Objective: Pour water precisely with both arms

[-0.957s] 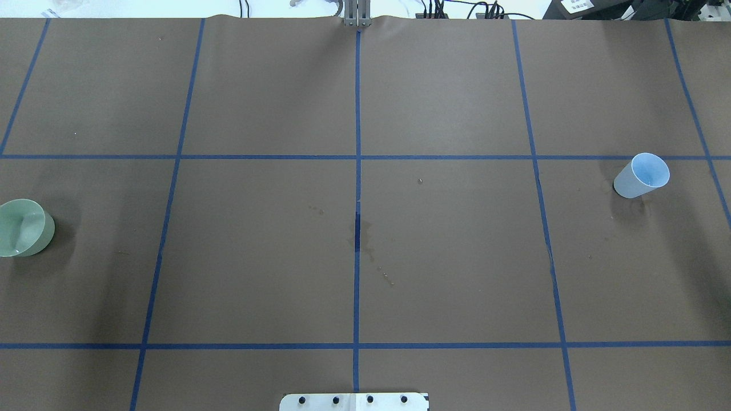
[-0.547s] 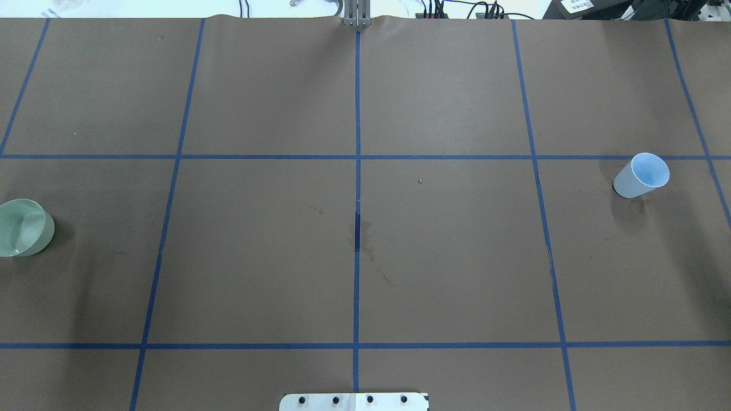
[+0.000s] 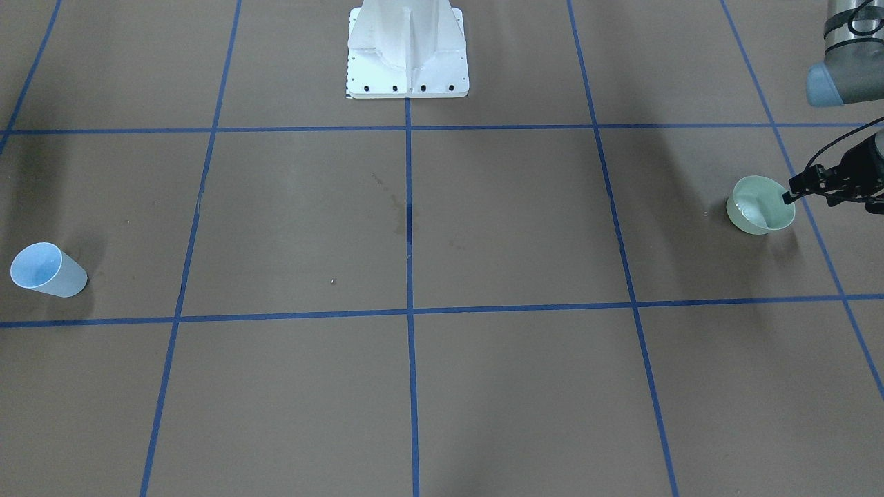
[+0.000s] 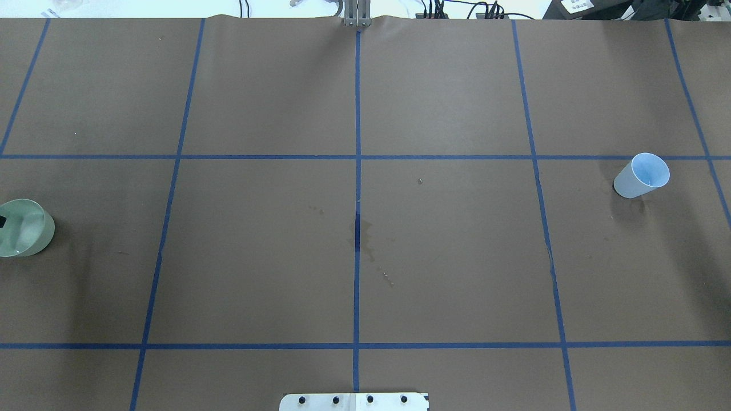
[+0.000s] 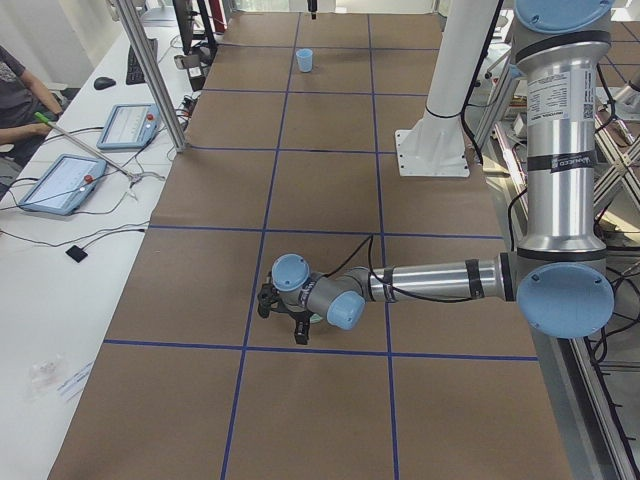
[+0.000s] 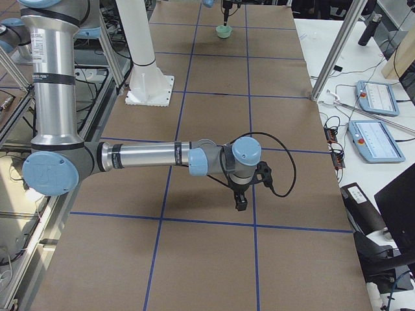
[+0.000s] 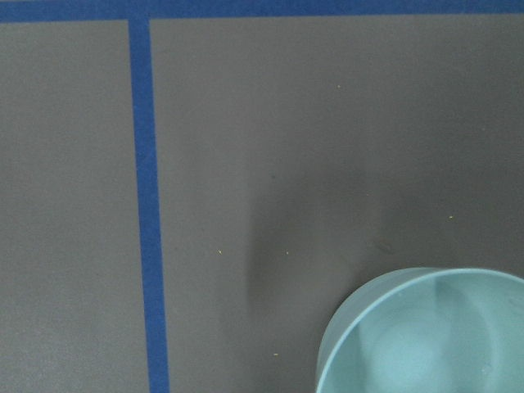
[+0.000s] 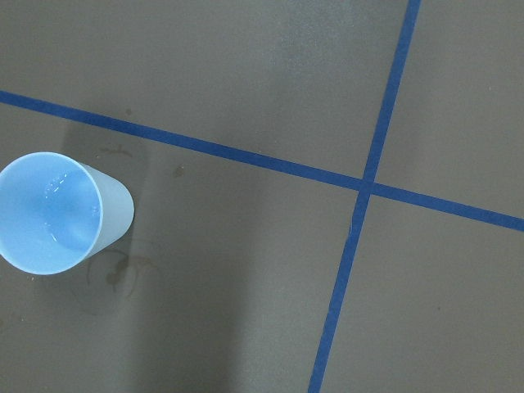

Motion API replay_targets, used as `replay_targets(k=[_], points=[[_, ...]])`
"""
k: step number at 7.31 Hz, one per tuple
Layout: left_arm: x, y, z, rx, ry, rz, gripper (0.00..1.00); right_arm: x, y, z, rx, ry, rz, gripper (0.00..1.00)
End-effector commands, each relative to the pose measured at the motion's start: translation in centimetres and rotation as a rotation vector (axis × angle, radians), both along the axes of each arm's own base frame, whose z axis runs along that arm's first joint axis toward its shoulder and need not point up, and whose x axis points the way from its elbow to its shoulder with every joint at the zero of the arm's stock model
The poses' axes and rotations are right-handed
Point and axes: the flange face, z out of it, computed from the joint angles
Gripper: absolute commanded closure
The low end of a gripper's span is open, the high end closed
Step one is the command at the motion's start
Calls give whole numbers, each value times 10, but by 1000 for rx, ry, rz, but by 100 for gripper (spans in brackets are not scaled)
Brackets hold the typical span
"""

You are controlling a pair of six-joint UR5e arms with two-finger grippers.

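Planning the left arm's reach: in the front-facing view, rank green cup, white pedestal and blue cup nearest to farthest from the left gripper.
1. green cup, at the left gripper, right side
2. white pedestal, top centre
3. blue cup, far left

Brown paper tabletop [image 4: 457, 274], blue tape grid [image 4: 357, 114] splitting it into large squares, white side bench [image 5: 60, 290] alongside, tablet-style pendants [image 5: 128, 127] on it, aluminium frame post [image 5: 150, 75], black cables [image 4: 435, 7] at far edge, even overhead light, soft shadows
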Motion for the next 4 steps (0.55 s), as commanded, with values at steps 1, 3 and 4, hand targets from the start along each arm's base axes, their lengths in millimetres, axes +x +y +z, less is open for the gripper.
replay_targets(k=[1,3,4], points=[[9,0,0,-5,1,14,12,-2,0,1,-2,-3,-3,0],[10,-1,0,-4,1,16,92,-2,0,0,-1,-1,-5,0],[11,-2,-1,-1,2,17,100,-2,0,1,-4,-1,-5,0]])
